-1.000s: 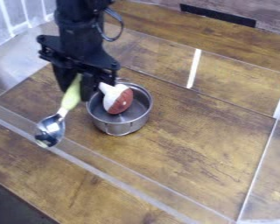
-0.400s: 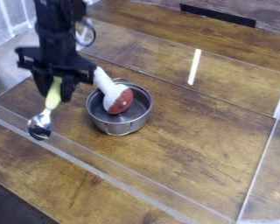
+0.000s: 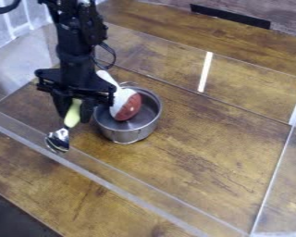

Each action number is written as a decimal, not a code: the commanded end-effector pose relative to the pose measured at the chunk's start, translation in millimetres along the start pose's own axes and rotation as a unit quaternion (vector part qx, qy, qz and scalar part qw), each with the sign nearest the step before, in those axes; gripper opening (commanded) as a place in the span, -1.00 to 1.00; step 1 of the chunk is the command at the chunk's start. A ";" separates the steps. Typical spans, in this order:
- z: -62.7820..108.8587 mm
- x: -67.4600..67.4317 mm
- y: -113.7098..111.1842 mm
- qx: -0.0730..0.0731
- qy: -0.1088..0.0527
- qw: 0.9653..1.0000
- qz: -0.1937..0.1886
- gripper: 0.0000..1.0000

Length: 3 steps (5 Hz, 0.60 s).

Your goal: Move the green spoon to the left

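The green spoon (image 3: 70,118) has a light yellow-green handle and a silver bowl. It hangs nearly upright, bowl end down at the wooden table just left of the metal pot (image 3: 126,126). My gripper (image 3: 74,104) points down from the black arm and is shut on the upper part of the spoon's handle. Whether the spoon's bowl touches the table I cannot tell.
Inside the pot lies a toy with a red head (image 3: 130,105) and a white stem that leans out toward the gripper. A clear plastic rim (image 3: 126,192) runs along the table's front edge. A white strip (image 3: 205,70) lies further back on the wooden table (image 3: 213,139).
The gripper has come down with the spoon still in it, and the arm has shifted sideways. The spoon hangs more upright, its bowl lower and close to the table beside the pot.
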State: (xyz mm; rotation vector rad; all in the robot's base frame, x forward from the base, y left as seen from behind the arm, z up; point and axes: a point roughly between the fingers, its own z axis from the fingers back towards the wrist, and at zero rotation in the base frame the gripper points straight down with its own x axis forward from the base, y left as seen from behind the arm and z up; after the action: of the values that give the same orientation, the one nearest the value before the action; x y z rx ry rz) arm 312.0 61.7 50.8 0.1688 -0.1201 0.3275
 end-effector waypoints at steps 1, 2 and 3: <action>15.0 13.3 -1.2 -0.015 -0.033 0.999 -0.033 -1.00; 14.1 15.8 3.3 -0.020 -0.034 0.997 -0.061 -1.00; 4.9 33.0 15.6 -0.016 -0.029 0.998 -0.045 -1.00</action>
State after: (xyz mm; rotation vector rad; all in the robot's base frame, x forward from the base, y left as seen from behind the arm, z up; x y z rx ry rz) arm 328.8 79.9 43.3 0.1439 -0.1120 0.2197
